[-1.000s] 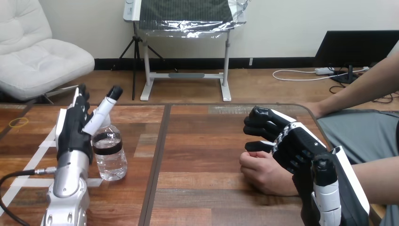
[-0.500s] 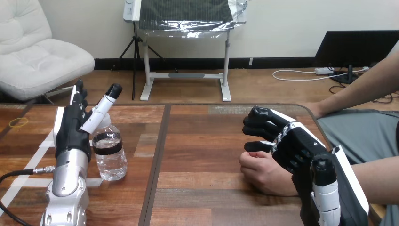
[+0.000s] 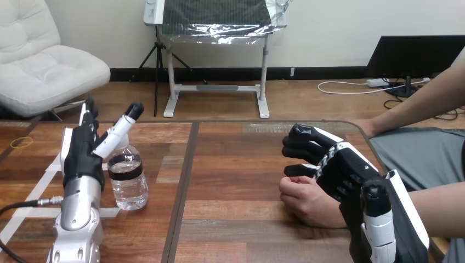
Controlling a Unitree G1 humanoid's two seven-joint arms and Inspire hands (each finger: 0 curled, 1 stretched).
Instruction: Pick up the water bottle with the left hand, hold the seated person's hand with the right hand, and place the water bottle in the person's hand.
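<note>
– Fingers on the left hand are straight and spread, nothing gripped yet. Water bottle stands upright on the worktop just beside them on the thumb side, long axis vertical.
– So that hand's the near one, I'd guess it just wraps in sideways. Touching?
– Too close to call tbh. Right hand sits over the person's hand, well apart from the bottle. Can't tell if it's actually got hold.

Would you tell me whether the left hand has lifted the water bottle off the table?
No, the water bottle stands upright on the table, with the left hand open beside it.
</note>
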